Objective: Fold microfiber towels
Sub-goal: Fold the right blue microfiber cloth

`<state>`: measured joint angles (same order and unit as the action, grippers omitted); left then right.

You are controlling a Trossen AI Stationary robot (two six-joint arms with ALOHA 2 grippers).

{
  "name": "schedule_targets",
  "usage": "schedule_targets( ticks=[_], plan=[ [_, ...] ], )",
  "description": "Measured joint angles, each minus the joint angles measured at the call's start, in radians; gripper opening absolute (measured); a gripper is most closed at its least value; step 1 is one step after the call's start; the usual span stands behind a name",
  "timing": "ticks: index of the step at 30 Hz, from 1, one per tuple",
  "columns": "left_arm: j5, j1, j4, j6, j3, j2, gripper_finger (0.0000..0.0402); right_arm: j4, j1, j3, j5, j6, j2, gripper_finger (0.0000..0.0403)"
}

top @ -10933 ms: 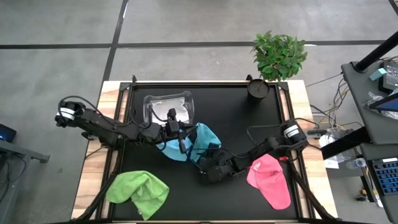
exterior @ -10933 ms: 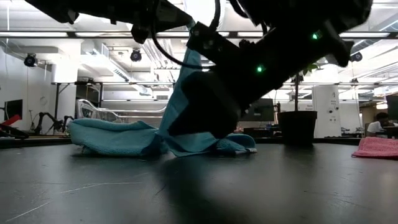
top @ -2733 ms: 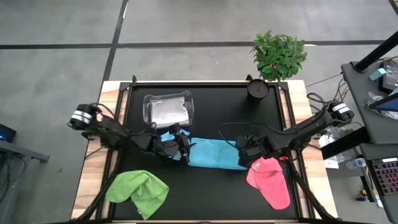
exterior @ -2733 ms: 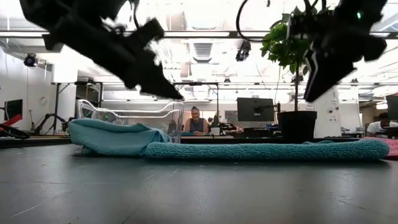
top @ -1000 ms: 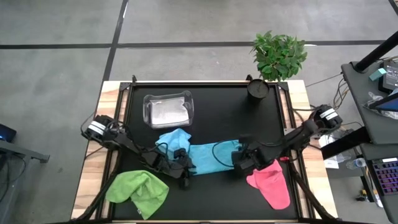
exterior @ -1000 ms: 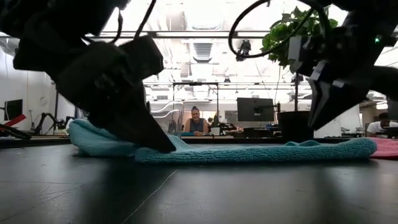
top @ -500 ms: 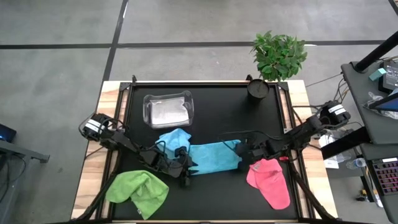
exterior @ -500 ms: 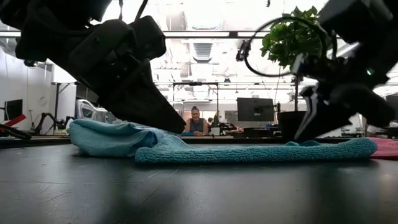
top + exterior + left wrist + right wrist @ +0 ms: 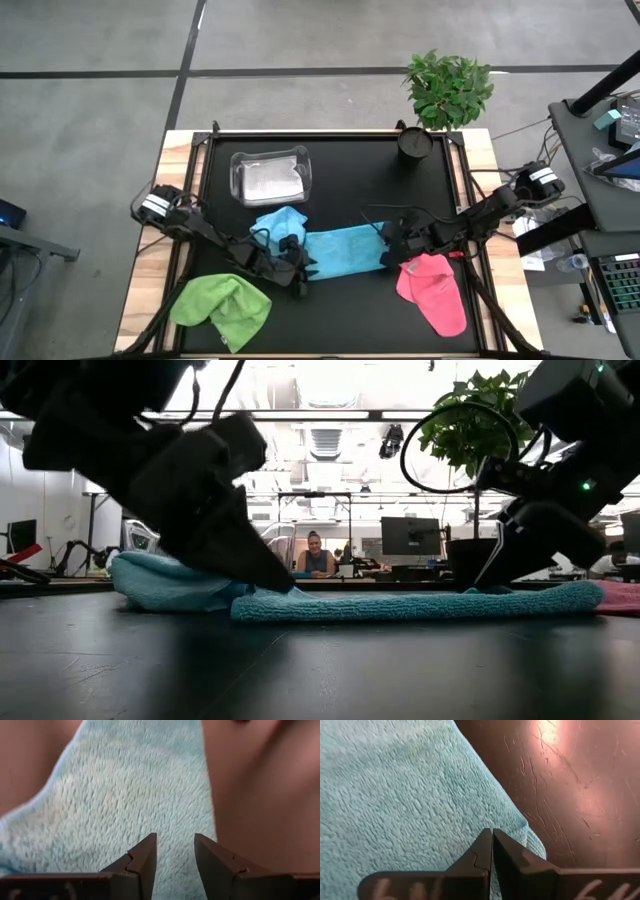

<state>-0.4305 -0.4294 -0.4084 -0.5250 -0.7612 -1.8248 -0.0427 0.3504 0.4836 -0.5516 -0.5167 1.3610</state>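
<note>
Since half a second ago the right gripper point(image 9: 388, 238) has crept a little toward the plant side along the right-hand edge of the flat light blue microfiber towel point(image 9: 345, 250), while the left gripper point(image 9: 300, 272) sits about where it was at that towel's left near corner; eleven seconds back the same cloth hung bunched between both arms, and it now lies spread in a rectangle on the black table mat point(image 9: 370, 180). Taking that towel as the landmark: a second light blue microfiber towel point(image 9: 278, 222) lies crumpled against its left far corner, the clear plastic tub point(image 9: 270, 175) stands beyond that, the pink microfiber towel point(image 9: 432, 290) lies just off its right near corner, and the crumpled lime green microfiber towel point(image 9: 222, 308) sits well off to its left and nearer the table's front edge. Jaws: the left pair stands narrowly apart over the pile with no cloth visibly between them, and the right pair is pressed fully together, tips at the towel's edge (nothing pinched that I can see). The risk, as I judge it, is a one-sided fold: if only one corner is caught, lifting would drag the cloth askew. A low left gripper could also snag the crumpled blue neighbour, or the right could scuff the pink one.
</note>
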Motion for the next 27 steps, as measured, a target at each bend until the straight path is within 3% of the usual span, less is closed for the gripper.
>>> schedule_targets(
  ticks=[17,27],
  plan=[
    [0.006,0.006,0.007,-0.041,0.002,-0.021,0.0116,-0.086,-0.069,0.005,-0.086,-0.006,-0.014,0.0008],
    [0.006,0.01,0.007,0.05,-0.008,0.023,0.0116,-0.33,-0.068,0.109,0.041,-0.084,-0.196,0.0009]
  ],
)
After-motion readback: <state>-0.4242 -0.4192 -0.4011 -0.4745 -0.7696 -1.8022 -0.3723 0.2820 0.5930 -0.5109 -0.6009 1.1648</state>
